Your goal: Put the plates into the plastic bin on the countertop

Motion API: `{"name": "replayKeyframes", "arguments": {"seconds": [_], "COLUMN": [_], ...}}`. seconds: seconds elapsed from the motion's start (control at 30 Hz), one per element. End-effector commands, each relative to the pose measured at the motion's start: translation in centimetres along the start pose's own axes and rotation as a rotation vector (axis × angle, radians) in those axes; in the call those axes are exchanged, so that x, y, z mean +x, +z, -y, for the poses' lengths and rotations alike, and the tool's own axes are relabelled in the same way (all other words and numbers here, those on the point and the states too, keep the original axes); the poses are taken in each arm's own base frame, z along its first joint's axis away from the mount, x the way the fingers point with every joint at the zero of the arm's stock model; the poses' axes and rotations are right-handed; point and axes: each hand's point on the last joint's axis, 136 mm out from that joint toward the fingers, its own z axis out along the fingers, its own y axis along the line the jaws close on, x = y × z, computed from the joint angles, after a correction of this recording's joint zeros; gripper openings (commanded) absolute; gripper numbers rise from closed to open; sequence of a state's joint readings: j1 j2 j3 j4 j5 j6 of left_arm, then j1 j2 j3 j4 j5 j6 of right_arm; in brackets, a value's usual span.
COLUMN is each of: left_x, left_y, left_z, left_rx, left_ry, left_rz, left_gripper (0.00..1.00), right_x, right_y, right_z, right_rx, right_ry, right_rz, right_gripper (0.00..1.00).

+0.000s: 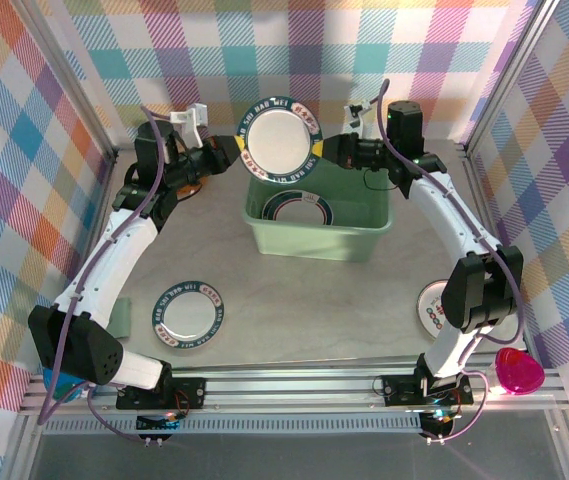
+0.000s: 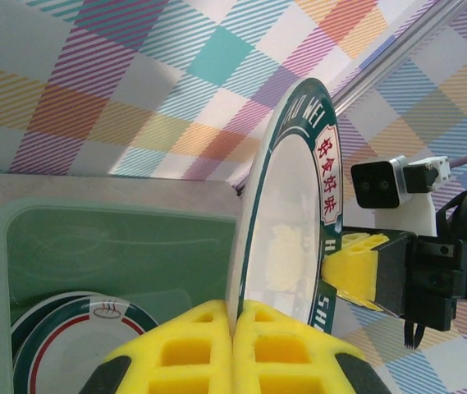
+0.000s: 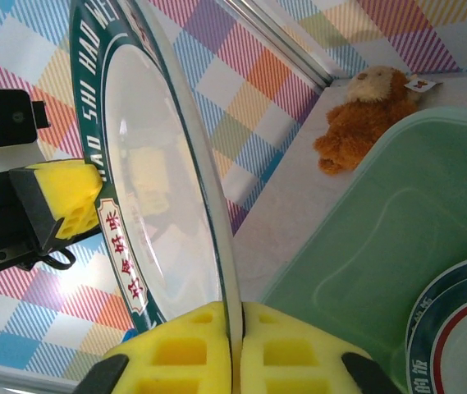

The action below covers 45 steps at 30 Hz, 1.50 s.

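Note:
A white plate [image 1: 280,140] with a dark green lettered rim is held on edge in the air above the far side of the mint-green plastic bin [image 1: 364,232]. My left gripper [image 1: 234,152] is shut on its left rim and my right gripper [image 1: 324,150] is shut on its right rim. In the left wrist view the yellow pads [image 2: 208,341] pinch the plate [image 2: 286,238] edge. The right wrist view shows the same grip [image 3: 237,328] on the plate [image 3: 159,180]. A second plate [image 1: 299,208] lies flat in the bin. Another plate [image 1: 189,313] lies on the countertop [image 1: 294,300] at the front left.
A further plate [image 1: 434,305] sits at the right, partly hidden by my right arm. A brown plush toy [image 3: 360,119] lies at the back left by the bin. A pink heart-shaped object [image 1: 519,372] rests on the front rail. Plaid walls close in three sides.

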<state>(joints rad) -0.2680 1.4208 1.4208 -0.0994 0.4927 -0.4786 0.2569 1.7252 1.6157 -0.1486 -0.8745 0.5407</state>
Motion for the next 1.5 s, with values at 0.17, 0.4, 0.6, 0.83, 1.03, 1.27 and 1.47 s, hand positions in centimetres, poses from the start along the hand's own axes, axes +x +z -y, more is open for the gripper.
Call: {"name": "replayKeyframes", "arguments": {"seconds": [0.17, 0.4, 0.6, 0.83, 1.03, 1.27, 1.47], "left_x": [-0.4, -0.3, -1.1, -0.6, 0.3, 1.1, 2.1], "left_y": [-0.5, -0.9, -2.9, -4.5, -5.7, -6.8, -6.9], "left_z": [1.0, -1.3, -4.2, -7.4, -9.6, -11.5, -12.3], "left_rx": [0.019, -0.098, -0.191, -0.251, -0.302, -0.344, -0.354], "left_ry": [0.035, 0.056, 0.049, 0.008, -0.021, -0.045, -0.063], "left_rz": [0.03, 0.047, 0.107, 0.107, 0.101, 0.106, 0.099], "left_gripper": [0.37, 0.82, 0.94, 0.94, 0.94, 0.94, 0.94], "right_x": [-0.7, -0.7, 0.3, 3.6, 5.4, 7.0, 8.7], "right_y": [-0.1, -1.2, -3.0, -3.3, -2.7, -1.5, -0.7], "right_z": [0.5, 2.8, 6.3, 9.4, 12.0, 13.8, 15.6], "right_rx": [0.063, 0.182, 0.293, 0.369, 0.405, 0.421, 0.432], "right_ry": [0.035, 0.081, 0.142, 0.187, 0.258, 0.316, 0.37], "right_rz": [0.035, 0.06, -0.008, -0.079, -0.121, -0.176, -0.23], "right_gripper": [0.01, 0.0, 0.0, 0.0, 0.0, 0.0, 0.0]}}
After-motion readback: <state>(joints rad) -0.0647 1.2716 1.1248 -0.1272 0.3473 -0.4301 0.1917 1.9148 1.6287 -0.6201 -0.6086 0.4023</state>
